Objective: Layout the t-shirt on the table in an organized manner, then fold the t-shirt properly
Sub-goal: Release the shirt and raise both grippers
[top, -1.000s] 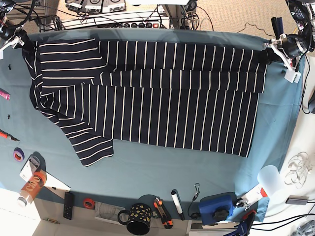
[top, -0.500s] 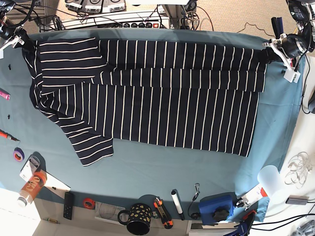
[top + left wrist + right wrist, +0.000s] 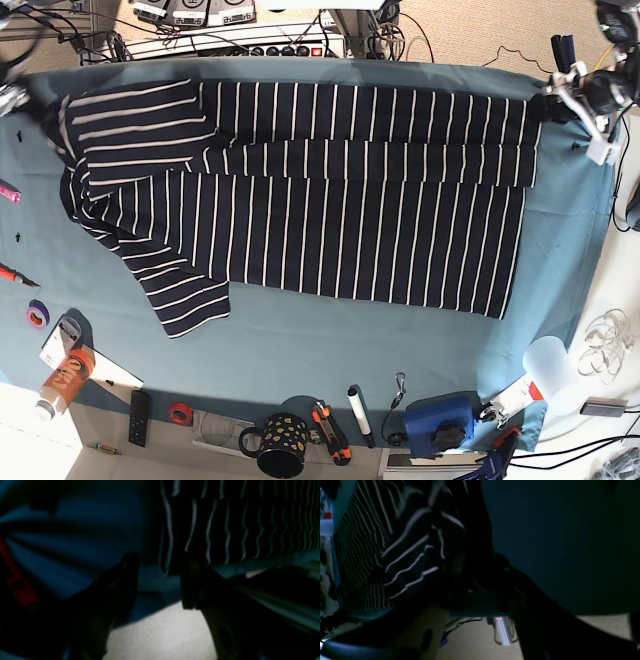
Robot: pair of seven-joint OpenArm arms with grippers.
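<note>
1. One t-shirt (image 3: 300,200) lay spread on the teal bench (image 3: 340,330), reaching from the far-left corner almost to the far-right edge.
2. Far long edge was folded over toward the middle as a band; the upper sleeve lay tucked in on top at the left. Judged: first lengthwise fold done.
3. Near long edge lay unfolded, the lower sleeve sticking out toward the near-left. Judged: second lengthwise fold and the cross folds were left.
4. Left tool (image 3: 160,580): fingers apart, nothing between them, just off the shirt's corner at the bench edge. Released.
5. Right tool (image 3: 480,580): fingers apart, no longer gripping the cloth. Released.
6. Count: one shirt, two sleeves, two tools, one bench. Clutter along the near edge included one spotted mug (image 3: 280,445).
</note>
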